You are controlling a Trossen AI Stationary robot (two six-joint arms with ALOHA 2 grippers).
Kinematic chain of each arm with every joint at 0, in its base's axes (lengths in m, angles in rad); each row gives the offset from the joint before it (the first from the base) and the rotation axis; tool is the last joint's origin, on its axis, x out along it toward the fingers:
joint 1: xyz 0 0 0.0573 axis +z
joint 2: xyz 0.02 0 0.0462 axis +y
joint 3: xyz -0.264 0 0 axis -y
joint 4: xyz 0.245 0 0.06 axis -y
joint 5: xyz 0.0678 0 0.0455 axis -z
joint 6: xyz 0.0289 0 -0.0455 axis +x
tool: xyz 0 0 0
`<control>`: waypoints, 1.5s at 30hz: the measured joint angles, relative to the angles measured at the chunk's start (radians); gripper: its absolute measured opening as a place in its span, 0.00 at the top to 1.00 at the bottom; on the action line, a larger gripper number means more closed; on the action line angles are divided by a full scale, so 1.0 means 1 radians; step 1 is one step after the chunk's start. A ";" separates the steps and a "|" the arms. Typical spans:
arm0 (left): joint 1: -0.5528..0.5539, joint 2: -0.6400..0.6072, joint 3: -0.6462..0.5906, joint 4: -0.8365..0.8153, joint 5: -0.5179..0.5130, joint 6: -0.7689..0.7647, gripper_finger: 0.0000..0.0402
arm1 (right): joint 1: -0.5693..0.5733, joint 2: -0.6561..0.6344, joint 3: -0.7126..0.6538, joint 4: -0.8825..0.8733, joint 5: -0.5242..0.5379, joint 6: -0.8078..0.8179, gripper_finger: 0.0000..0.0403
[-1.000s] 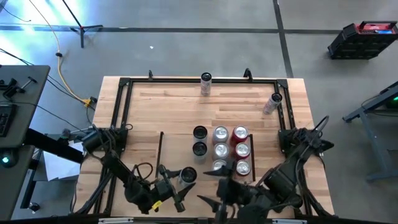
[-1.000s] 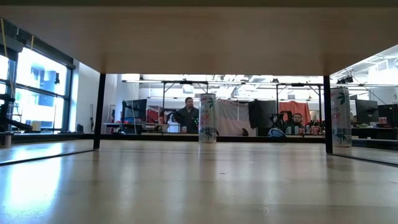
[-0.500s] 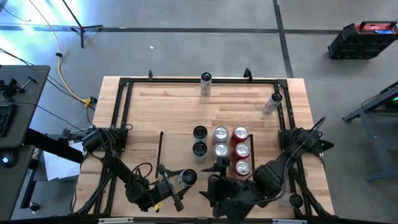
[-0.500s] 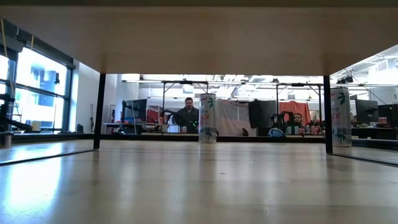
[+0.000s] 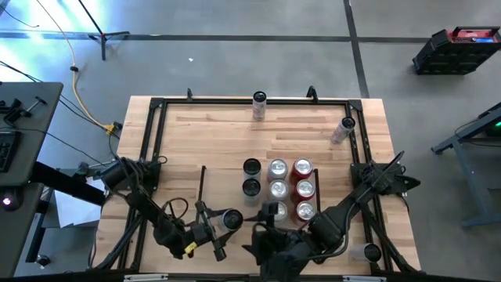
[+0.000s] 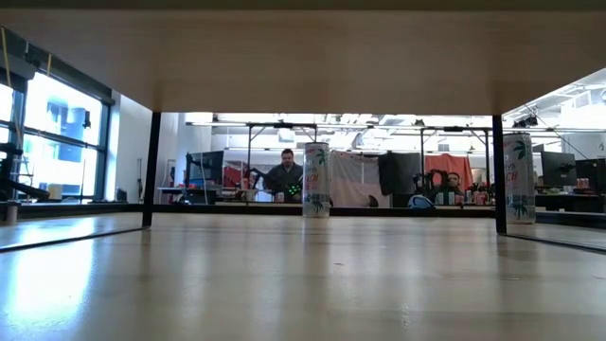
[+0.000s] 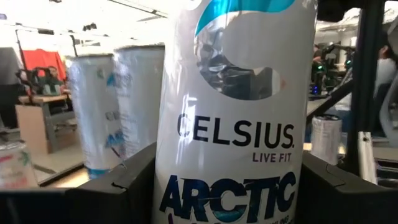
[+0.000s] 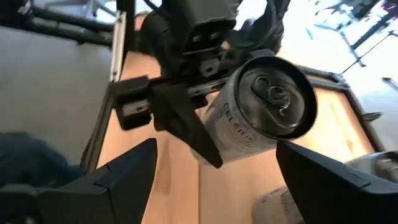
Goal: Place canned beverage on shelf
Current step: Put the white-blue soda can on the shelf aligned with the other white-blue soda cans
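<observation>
One Celsius can [image 7: 233, 124] is the item in hand: it is upright and clamped at mid-body between the two fingers of the left gripper [image 5: 221, 224], above the near-left part of the shelf [image 5: 223, 176], just beside the rows of cans [image 5: 279, 178] already standing in the bay. Treat it as a rigid but thin-walled cylinder; if full it will be moderately heavy for its size, and the glossy printed sleeve is probably slippery, so a firm squeeze across the body is preferable to a pinch near the rim. Excess force could dent the wall. The lid with its pull tab, visible in the right wrist view, offers no good hold. Any second hold should go across the body on the sides the left fingers leave free. The right gripper [image 5: 264, 229] has its fingers [image 8: 124, 174] spread wide apart and empty, facing the can's top end from close by, with the can framed between them but not touched. Compared with the overhead picture a second earlier, the right arm has lowered and turned a little, and still partly covers the nearest silver can of the middle row. The left gripper and its can have shifted slightly farther into the bay. The two tall cans [image 5: 259, 103] standing well apart at the far side have not moved.
</observation>
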 joint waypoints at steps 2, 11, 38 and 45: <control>-0.002 -0.015 0.000 0.000 -0.006 0.030 0.39 | 0.000 0.000 0.000 0.017 0.029 -0.008 0.22; 0.019 -0.023 -0.001 -0.028 -0.020 -0.002 0.39 | -0.020 0.000 0.000 0.001 0.044 -0.028 0.22; 0.063 -0.022 -0.001 -0.119 -0.045 -0.072 0.32 | -0.047 0.003 0.000 -0.070 -0.026 0.049 0.22; 0.062 -0.022 0.001 -0.113 -0.054 -0.073 0.29 | -0.045 0.003 0.000 -0.073 -0.026 0.049 0.22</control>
